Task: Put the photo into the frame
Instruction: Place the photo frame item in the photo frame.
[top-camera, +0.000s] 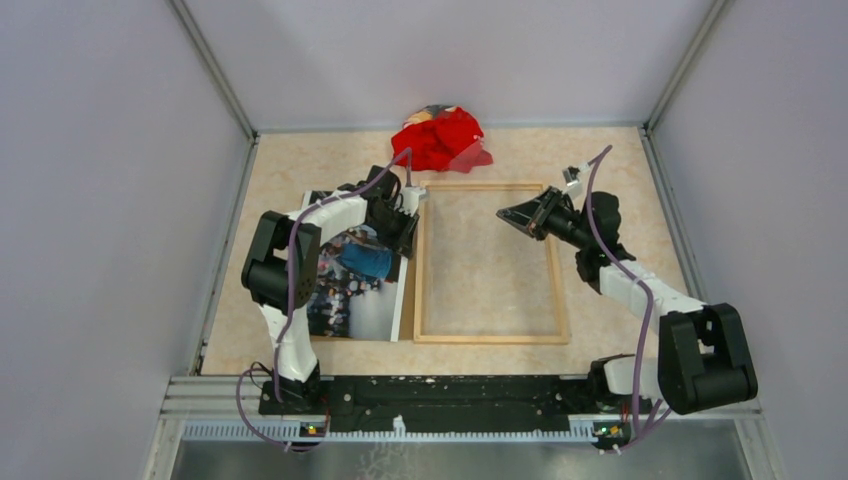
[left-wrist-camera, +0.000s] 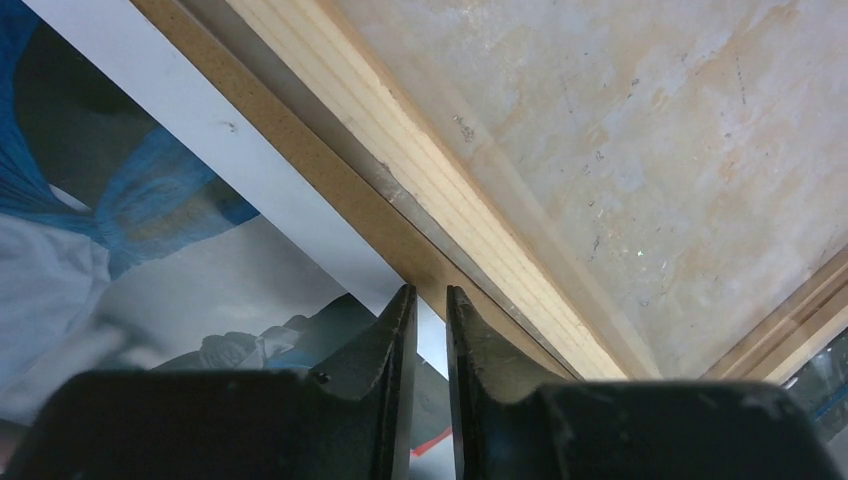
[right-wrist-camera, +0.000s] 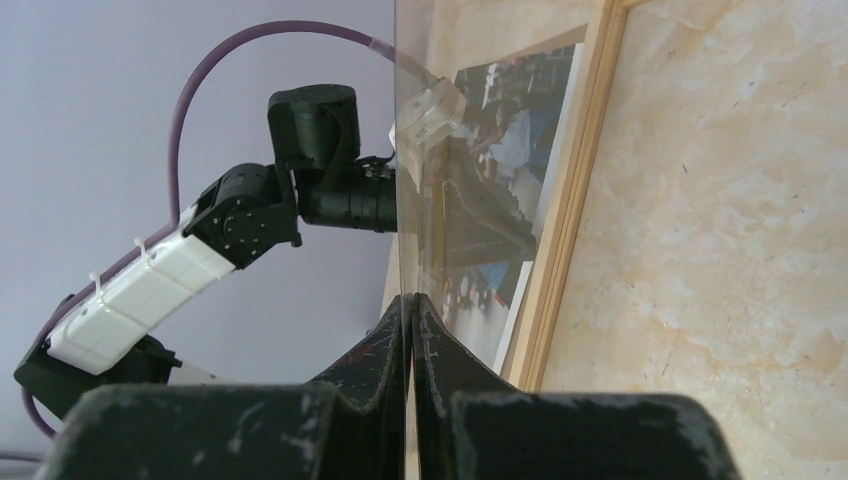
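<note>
The photo (top-camera: 355, 290) lies face up on a brown backing board (left-wrist-camera: 330, 170), left of the light-wood frame (top-camera: 490, 338). The frame lies flat on the table with its left rail (left-wrist-camera: 430, 170) beside the board. My left gripper (top-camera: 405, 228) hovers at the photo's (left-wrist-camera: 150, 230) right border, near its middle. Its jaws (left-wrist-camera: 431, 295) stand a narrow gap apart, and I see nothing pinched between them. My right gripper (top-camera: 505, 216) is above the frame's far right part. It (right-wrist-camera: 411, 300) is shut on the edge of a clear pane (right-wrist-camera: 440, 200), held up on edge over the frame.
A crumpled red cloth (top-camera: 440, 138) lies at the back of the table, just beyond the frame. Grey walls close in the table on three sides. The left arm (right-wrist-camera: 240, 215) shows beyond the pane in the right wrist view.
</note>
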